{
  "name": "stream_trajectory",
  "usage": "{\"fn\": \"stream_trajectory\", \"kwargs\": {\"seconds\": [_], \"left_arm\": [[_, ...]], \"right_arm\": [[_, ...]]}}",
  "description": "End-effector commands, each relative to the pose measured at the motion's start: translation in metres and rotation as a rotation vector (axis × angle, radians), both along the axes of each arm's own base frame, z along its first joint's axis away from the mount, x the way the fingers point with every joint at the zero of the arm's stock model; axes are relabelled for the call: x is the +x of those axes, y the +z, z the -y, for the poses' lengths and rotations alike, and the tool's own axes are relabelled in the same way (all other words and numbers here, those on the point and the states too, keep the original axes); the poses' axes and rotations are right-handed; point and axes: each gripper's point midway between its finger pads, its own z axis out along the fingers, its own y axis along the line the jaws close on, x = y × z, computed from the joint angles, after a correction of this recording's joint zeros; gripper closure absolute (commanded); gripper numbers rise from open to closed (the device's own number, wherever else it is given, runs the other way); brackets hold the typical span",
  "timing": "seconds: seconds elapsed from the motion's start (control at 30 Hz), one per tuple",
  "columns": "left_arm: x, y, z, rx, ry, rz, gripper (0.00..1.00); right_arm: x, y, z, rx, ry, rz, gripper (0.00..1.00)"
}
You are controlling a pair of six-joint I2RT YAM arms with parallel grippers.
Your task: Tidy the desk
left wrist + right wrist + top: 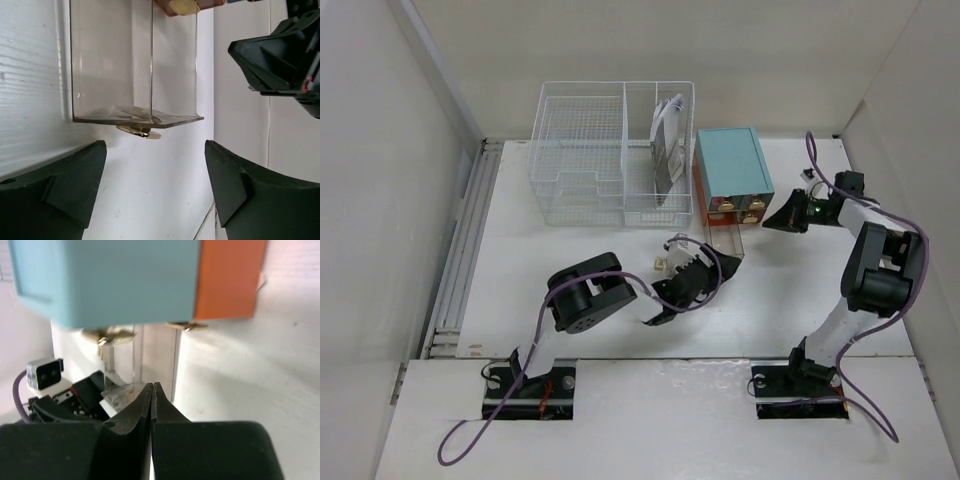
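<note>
The desk point(520, 270) lay flat and white under everything, walled on three sides, with the wire basket point(582, 150) at its far edge towards 12 o'clock and the teal box point(730, 165) just beside the basket at 3 o'clock. A clear drawer point(724, 240) stood pulled out of the box's front; its long axis ran from 12 to 6 o'clock in the overhead view, with the gold knob point(140, 131) at its near end.

The left gripper point(155, 190) was spread wide and held nothing; from its own camera the knob sat straight ahead at 12 o'clock, centred on the gap between the fingers point(60, 195) but apart from them. The right gripper point(151, 407) was pressed closed on nothing, lying off the box's side at about 4 o'clock, and so was badly placed for the drawer.

The left arm was judged the nearer and the better aligned; a push along the drawer's axis towards 12 o'clock would likely seat it. The drawer held nothing, as could be told through its clear walls.
</note>
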Motion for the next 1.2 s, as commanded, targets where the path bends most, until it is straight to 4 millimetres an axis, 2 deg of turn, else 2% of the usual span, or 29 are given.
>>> {"fn": "stream_trajectory", "kwargs": {"seconds": [0.0, 0.13, 0.17, 0.2, 0.23, 0.27, 0.3, 0.33, 0.37, 0.4, 0.43, 0.47, 0.5, 0.53, 0.57, 0.6, 0.7, 0.73, 0.77, 0.8, 0.83, 0.87, 0.9, 0.93, 0.97, 1.03, 1.17], "left_arm": [[-0.011, 0.018, 0.000, 0.007, -0.043, 0.039, 0.22], [-0.023, 0.031, 0.001, 0.013, -0.073, 0.069, 0.24], [-0.032, 0.038, 0.002, 0.013, -0.091, 0.085, 0.26], [-0.037, 0.044, 0.004, 0.009, -0.104, 0.098, 0.30], [-0.042, 0.042, 0.000, 0.019, -0.102, 0.097, 0.32], [-0.054, 0.055, 0.002, 0.017, -0.125, 0.126, 0.40], [-0.063, 0.060, 0.004, 0.025, -0.146, 0.140, 0.40], [-0.069, 0.060, 0.002, 0.043, -0.145, 0.146, 0.47], [-0.076, 0.066, 0.003, 0.046, -0.162, 0.154, 0.62], [-0.089, 0.075, 0.004, 0.070, -0.188, 0.182, 0.69], [-0.093, 0.077, 0.000, 0.095, -0.184, 0.203, 0.75], [-0.099, 0.083, -0.001, 0.117, -0.190, 0.231, 0.81], [-0.102, 0.096, -0.005, 0.129, -0.187, 0.257, 0.91], [-0.104, 0.093, -0.010, 0.211, -0.197, 0.280, 0.97], [-0.108, 0.093, -0.013, 0.251, -0.208, 0.299, 1.00], [-0.106, 0.094, -0.019, 0.288, -0.200, 0.311, 1.00], [-0.093, 0.088, -0.057, 0.468, -0.123, 0.321, 1.00], [-0.084, 0.076, -0.089, 0.609, -0.042, 0.307, 0.95], [-0.079, 0.068, -0.108, 0.682, 0.005, 0.290, 0.87], [-0.076, 0.063, -0.122, 0.720, 0.059, 0.259, 0.76], [-0.074, 0.065, -0.134, 0.747, 0.105, 0.242, 0.67], [-0.065, 0.047, -0.168, 0.890, 0.149, 0.193, 0.62], [-0.061, 0.044, -0.179, 0.913, 0.175, 0.163, 0.57], [-0.057, 0.036, -0.189, 0.948, 0.192, 0.139, 0.54], [-0.054, 0.031, -0.197, 0.970, 0.211, 0.118, 0.54], [-0.044, 0.020, -0.214, 1.020, 0.237, 0.080, 0.54], [-0.027, 0.010, -0.218, 1.022, 0.225, 0.043, 0.54]], "right_arm": [[-0.020, 0.020, -0.002, -0.008, 0.060, 0.055, 0.98], [-0.034, 0.044, -0.006, -0.041, 0.108, 0.123, 0.98], [-0.038, 0.047, -0.005, -0.070, 0.125, 0.151, 0.97], [-0.041, 0.061, -0.006, -0.093, 0.136, 0.197, 0.97], [-0.044, 0.068, -0.005, -0.118, 0.145, 0.211, 0.94], [-0.044, 0.082, -0.001, -0.183, 0.163, 0.287, 0.89], [-0.043, 0.083, 0.000, -0.199, 0.179, 0.309, 0.89], [-0.045, 0.094, 0.002, -0.255, 0.195, 0.368, 0.80], [-0.049, 0.098, 0.004, -0.289, 0.212, 0.399, 0.75], [-0.048, 0.106, 0.007, -0.347, 0.237, 0.467, 0.70], [-0.051, 0.119, 0.008, -0.401, 0.249, 0.534, 0.61], [-0.049, 0.126, 0.011, -0.462, 0.252, 0.586, 0.31], [-0.051, 0.133, 0.011, -0.488, 0.259, 0.628, 0.20], [-0.053, 0.135, 0.010, -0.537, 0.281, 0.675, 0.09], [-0.057, 0.149, 0.011, -0.607, 0.264, 0.733, 0.00], [-0.054, 0.160, 0.006, -0.651, 0.277, 0.806, 0.00], [-0.063, 0.186, -0.014, -0.741, 0.293, 0.978, 0.00], [-0.073, 0.192, -0.022, -0.758, 0.297, 1.026, 0.00], [-0.072, 0.189, -0.029, -0.755, 0.316, 1.037, 0.00], [-0.078, 0.197, -0.033, -0.776, 0.299, 1.070, 0.00], [-0.082, 0.203, -0.052, -0.757, 0.323, 1.115, 0.00], [-0.084, 0.208, -0.060, -0.719, 0.287, 1.096, 0.11], [-0.083, 0.203, -0.063, -0.717, 0.264, 1.070, 0.42], [-0.086, 0.206, -0.078, -0.685, 0.287, 1.084, 0.58], [-0.088, 0.205, -0.083, -0.666, 0.279, 1.065, 0.69], [-0.087, 0.201, -0.099, -0.627, 0.285, 1.039, 0.85], [-0.090, 0.207, -0.112, -0.577, 0.271, 1.038, 0.83]]}}
